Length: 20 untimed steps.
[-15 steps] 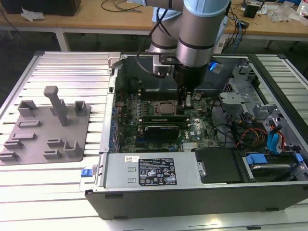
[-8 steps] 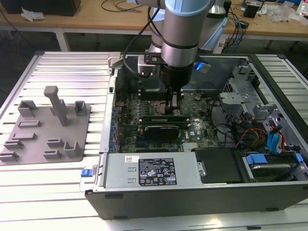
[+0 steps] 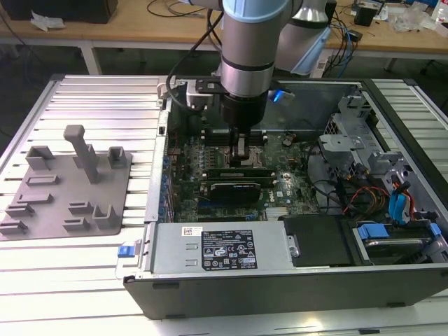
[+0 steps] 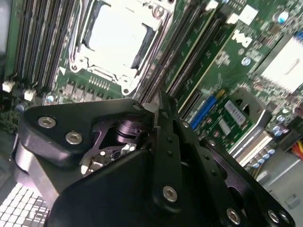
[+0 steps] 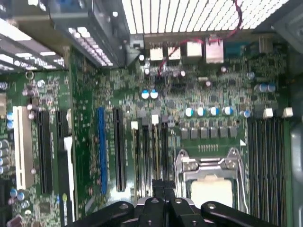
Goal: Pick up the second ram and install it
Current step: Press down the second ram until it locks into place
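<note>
The gripper is reaching down into the open computer case, just over the motherboard beside the CPU socket. It is closed. The second ram is sitting edge-up directly under the gripper, just far of the black expansion card. The grey fixture blocks are lying on the slatted bench at the exterior view's left, well apart from the case.
</note>
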### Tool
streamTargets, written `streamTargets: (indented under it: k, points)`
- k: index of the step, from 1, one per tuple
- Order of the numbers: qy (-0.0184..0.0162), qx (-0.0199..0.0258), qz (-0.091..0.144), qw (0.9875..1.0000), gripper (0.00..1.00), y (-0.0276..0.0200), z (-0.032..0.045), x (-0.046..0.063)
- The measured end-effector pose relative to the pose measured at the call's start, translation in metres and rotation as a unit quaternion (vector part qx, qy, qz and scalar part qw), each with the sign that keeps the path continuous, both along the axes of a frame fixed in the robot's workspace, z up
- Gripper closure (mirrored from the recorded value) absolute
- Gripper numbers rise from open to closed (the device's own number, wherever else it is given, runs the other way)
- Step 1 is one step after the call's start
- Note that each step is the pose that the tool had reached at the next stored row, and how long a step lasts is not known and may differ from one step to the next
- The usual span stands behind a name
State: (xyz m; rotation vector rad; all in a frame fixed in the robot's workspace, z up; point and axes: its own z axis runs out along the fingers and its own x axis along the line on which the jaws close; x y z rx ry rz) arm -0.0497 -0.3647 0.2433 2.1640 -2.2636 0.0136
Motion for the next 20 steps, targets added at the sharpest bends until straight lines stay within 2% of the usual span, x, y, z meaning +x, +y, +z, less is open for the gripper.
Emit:
streamTargets:
  k: [4,9,14,20]
  points:
    - [0.0,-0.0001,0.0,1.0,0.92,0.0,-0.0028,-0.013]
    - [0.0,0.0,0.003,1.0,0.92,0.0,-0.005,-0.013]
    - [0.0,-0.0003,0.003,1.0,0.92,0.0001,-0.0103,-0.013]
    - [0.0,-0.0003,0.003,1.0,0.92,0.0001,-0.0121,-0.013]
